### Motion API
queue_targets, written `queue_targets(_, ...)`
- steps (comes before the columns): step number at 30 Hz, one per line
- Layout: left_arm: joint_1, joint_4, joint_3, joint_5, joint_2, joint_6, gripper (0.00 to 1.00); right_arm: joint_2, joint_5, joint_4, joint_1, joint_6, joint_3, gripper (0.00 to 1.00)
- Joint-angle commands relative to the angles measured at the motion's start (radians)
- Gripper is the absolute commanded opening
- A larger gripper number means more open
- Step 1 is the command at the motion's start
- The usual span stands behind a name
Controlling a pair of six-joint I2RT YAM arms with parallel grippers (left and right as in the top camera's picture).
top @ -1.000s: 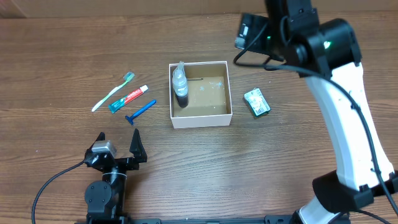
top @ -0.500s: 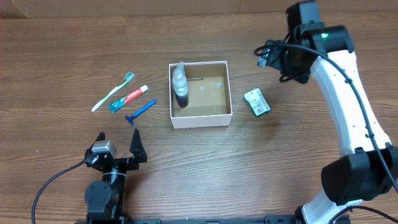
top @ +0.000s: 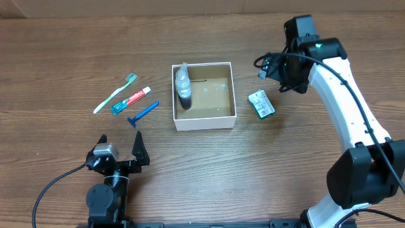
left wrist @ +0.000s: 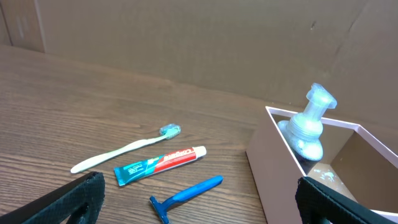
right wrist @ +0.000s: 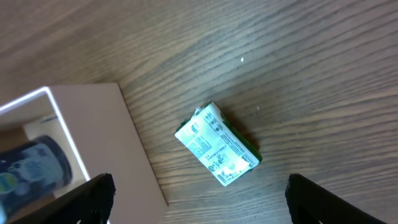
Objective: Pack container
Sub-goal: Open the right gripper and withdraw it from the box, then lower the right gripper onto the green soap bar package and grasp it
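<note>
1. Right end effector (right wrist: 199, 202) hangs above the green-and-white packet (right wrist: 217, 144) with both fingers spread wide apart and nothing between them. I judge this wide opening is meant to let the packet pass between the fingers when the arm goes down.
2. In the right wrist view the packet sits almost centred between the 2 fingertips. It lies flat and turned at an angle on the surface (top: 63, 50), just beside the container (top: 204, 121) but not touching it.
3. The container stands in the middle of the surface, within reach of both arms, which I think is the reason for this place. 1 bottle (top: 183, 85) is already inside, against the wall on the toothbrush side. Its nozzle rises above the rim, and the rest of the brown floor is free.
4. Left end effector (top: 120, 151) is raised near the front edge, open and empty, pointing toward the items on its side.
5. On that side lie 3 items: toothbrush (top: 114, 94), toothpaste (top: 131, 100) and blue razor (top: 144, 113), close together and near the container.
6. My judgement: the packet is the next thing to pack, so 4 items are not yet inside.
</note>
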Motion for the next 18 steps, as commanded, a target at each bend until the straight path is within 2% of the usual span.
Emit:
queue_targets(1,0.007,0.003,-0.003,0.008,-0.01,0.011,1.0,-0.005,-0.009,0.052,0.005,-0.026,-0.111,0.9)
queue_targets(9,0.007,0.003,-0.003,0.008,-0.01,0.011,1.0,-0.005,-0.016,0.306,0.005,-0.084,-0.358,0.9)
queue_targets(18,0.007,0.003,-0.003,0.008,-0.01,0.011,1.0,-0.005,-0.017,0.518,0.006,-0.149,-0.492,0.9)
